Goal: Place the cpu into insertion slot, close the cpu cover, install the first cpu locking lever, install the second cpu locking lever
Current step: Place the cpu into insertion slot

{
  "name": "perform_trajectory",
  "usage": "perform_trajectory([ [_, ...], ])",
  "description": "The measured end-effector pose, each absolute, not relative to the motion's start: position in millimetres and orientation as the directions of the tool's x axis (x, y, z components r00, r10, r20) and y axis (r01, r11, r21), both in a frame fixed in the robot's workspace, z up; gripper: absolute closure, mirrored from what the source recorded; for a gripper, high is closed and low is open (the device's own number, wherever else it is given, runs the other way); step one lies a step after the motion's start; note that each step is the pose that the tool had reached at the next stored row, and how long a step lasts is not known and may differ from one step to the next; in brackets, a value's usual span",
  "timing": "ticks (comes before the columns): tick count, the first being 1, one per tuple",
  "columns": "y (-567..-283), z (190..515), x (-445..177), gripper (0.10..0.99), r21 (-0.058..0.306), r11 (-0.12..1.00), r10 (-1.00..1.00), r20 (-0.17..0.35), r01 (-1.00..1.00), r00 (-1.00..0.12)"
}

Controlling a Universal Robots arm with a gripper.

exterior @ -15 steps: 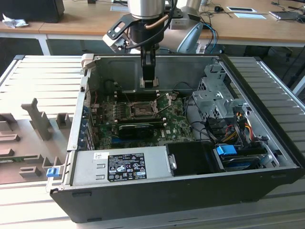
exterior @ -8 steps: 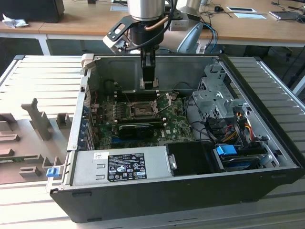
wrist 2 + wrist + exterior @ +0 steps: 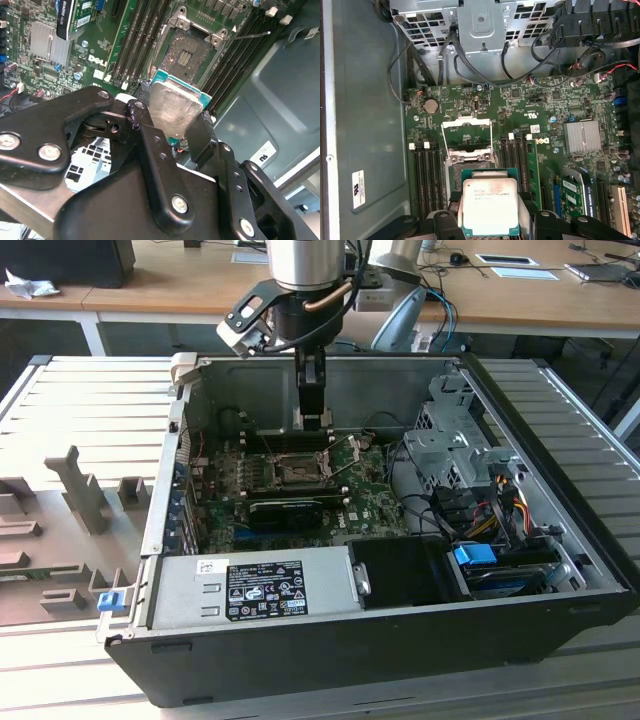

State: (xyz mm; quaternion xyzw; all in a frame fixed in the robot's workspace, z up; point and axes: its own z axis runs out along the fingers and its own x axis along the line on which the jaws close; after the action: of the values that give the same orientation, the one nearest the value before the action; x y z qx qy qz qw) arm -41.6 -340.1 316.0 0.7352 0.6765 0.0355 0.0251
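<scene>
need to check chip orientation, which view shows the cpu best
The first wrist view: the cpu faces the camera, its metal top nearly whole, held by the gripper. The second wrist view shows it tilted, edges behind the fingers. The exterior view: too small to tell.

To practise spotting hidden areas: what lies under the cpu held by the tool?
The cpu, gripped by the tool, hangs over the motherboard in the first wrist view; part of the socket shows past it. Directly beneath is covered.
</scene>
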Motion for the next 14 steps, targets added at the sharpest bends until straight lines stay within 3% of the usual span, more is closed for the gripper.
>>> perform_trajectory([
  [14,-340.1,299.5,-41.8,0.553,0.085,0.021,1.0,0.016,0.996,-0.022],
])
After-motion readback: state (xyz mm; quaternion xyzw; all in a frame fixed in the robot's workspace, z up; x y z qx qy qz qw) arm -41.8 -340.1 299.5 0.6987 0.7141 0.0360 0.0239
